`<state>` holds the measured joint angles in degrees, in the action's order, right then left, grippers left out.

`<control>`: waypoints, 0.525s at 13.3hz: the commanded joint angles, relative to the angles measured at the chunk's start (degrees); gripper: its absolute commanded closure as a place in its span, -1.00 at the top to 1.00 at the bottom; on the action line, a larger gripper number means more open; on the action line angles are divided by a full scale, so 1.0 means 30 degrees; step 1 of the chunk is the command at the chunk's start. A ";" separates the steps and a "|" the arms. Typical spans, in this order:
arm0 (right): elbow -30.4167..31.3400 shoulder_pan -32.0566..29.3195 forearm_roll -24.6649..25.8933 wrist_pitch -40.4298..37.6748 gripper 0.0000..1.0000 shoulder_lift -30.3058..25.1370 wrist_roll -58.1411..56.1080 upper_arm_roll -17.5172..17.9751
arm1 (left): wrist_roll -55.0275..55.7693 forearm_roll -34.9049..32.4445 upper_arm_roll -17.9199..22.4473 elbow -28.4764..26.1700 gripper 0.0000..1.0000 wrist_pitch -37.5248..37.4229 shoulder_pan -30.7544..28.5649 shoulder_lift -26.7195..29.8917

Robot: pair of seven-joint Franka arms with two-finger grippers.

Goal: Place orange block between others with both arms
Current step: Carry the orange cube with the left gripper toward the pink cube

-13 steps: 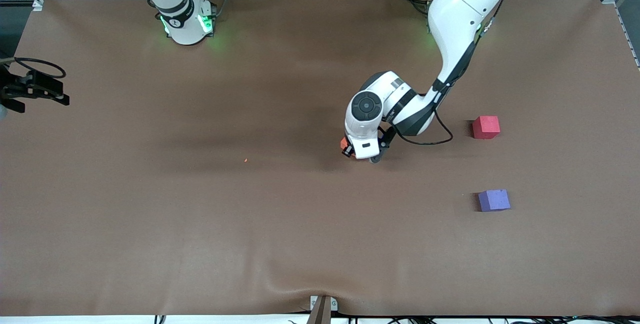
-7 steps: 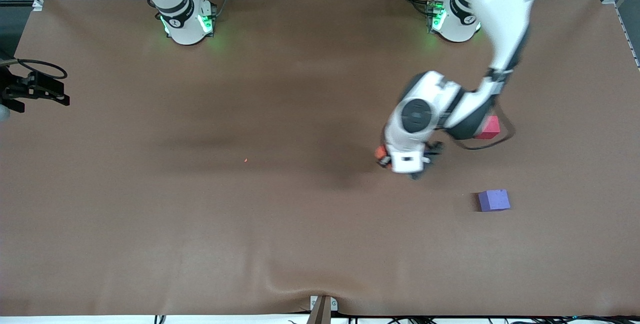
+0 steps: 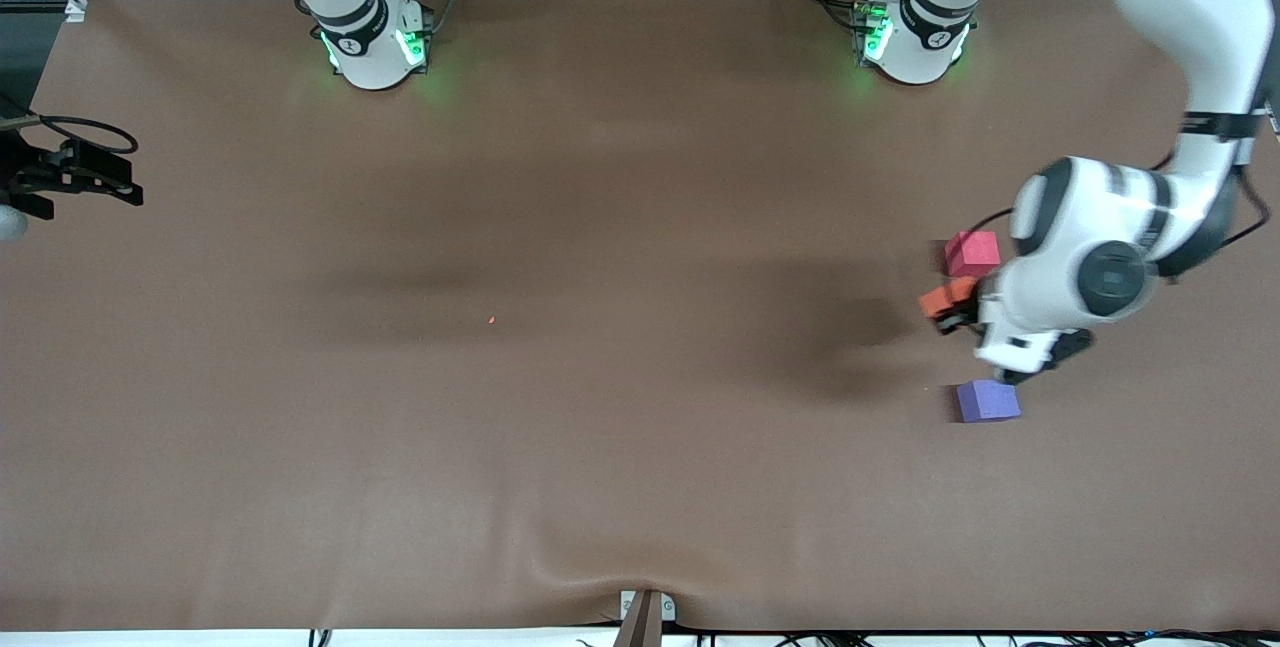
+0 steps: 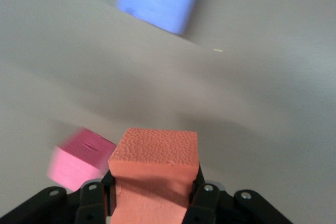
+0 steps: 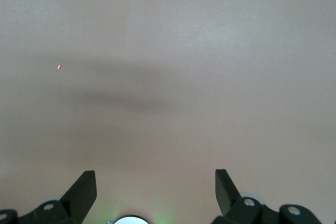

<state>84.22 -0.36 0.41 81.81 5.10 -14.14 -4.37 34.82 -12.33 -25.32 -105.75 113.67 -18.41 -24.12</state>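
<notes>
The left claw (image 3: pixel 958 312) is clenched on the orange block (image 3: pixel 940 304) and holds it in the air over the brown surface (image 3: pixel 600 377), above the gap between the red-pink block (image 3: pixel 972 253) and the purple block (image 3: pixel 988 400). The right claw (image 5: pixel 155 184) waits with its fingers spread apart and grasps nothing, at the right arm's end of the surface.

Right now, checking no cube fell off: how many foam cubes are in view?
3. The orange block is held in the left hand, above the table. The red-pink cube and the purple-blue cube, nearer the front camera, rest on it.
</notes>
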 commanded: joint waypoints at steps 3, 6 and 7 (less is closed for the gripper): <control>0.0050 0.0266 0.0303 -0.0491 1.00 -0.0117 0.0289 -0.0125 | -0.5878 -0.0461 -0.0468 -0.2013 -1.00 0.1802 -0.2648 0.0393; 0.0021 0.0179 0.0273 -0.0667 1.00 -0.0088 0.0260 -0.0154 | -0.8233 -0.0461 -0.0468 -0.2978 -1.00 0.3908 -0.3444 0.0159; 0.0021 0.0091 0.0273 -0.0667 1.00 -0.0087 0.0260 -0.0154 | -0.8236 -0.0461 -0.0468 -0.3097 -1.00 0.4350 -0.3416 0.0014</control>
<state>84.24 -0.30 0.41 80.30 5.10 -14.08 -4.44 11.37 -12.34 -25.40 -112.78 123.32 -27.37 -24.25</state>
